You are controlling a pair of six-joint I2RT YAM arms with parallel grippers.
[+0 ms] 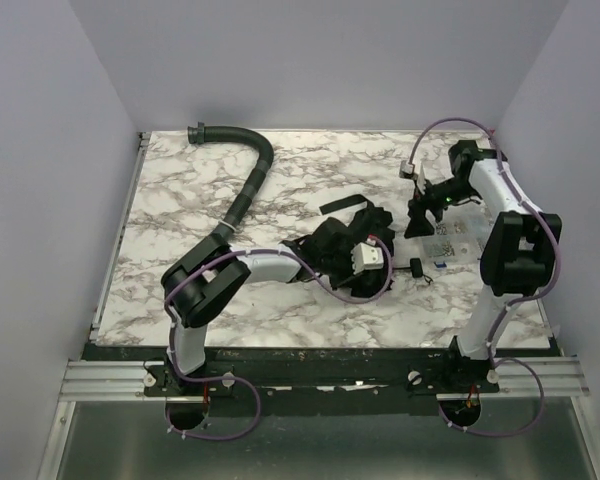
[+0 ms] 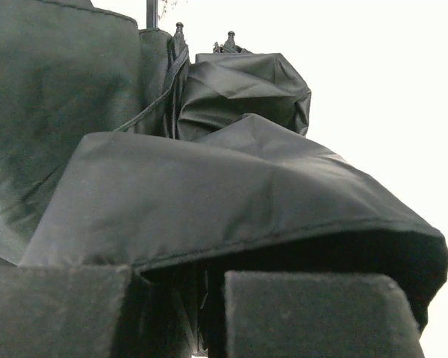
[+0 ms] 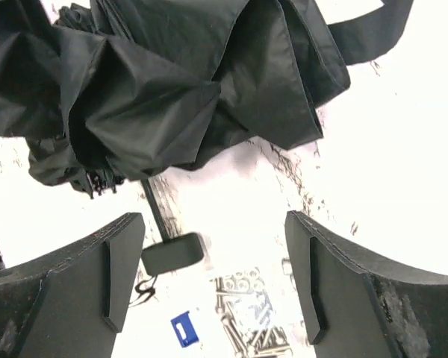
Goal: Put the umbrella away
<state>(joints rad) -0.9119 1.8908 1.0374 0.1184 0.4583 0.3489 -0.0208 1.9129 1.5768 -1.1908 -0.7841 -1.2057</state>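
I see two robot arms from overhead. The left arm [image 1: 205, 290], at seven o'clock, has bulky black joint housings joined by white tube links. The right arm [image 1: 515, 250], at four o'clock, is built the same way. A thin purple cable [image 1: 450, 122] loops along each arm and curls below each base. Close up, the left gripper [image 2: 209, 313] shows two blocky fingers faced with matte black foam. The right gripper [image 3: 213, 220] has curved, smooth black plastic fingers [image 3: 75, 283], each with a raised inner ridge.
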